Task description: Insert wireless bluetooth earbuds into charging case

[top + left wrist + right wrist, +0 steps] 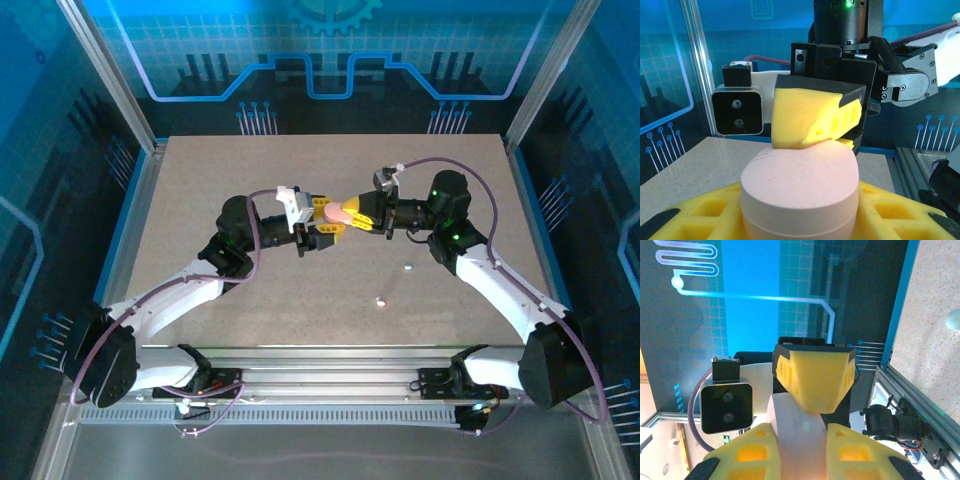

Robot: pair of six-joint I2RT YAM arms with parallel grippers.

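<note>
Over the middle of the speckled beige surface [300,330], the left tool [328,228] and right tool [362,214] meet, each clamped on one pale pink oval charging case [340,211]. Two tiny pale earbuds [381,302] lie apart on the surface, nearer the right arm.

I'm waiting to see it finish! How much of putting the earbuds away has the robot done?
Not much yet. Done: the pink case is up off the table. In hand: the left gripper and the right gripper both pinch it between them, and it looks closed. Left: two tiny earbuds lie on the table, so the case must open and each one go in.
</note>
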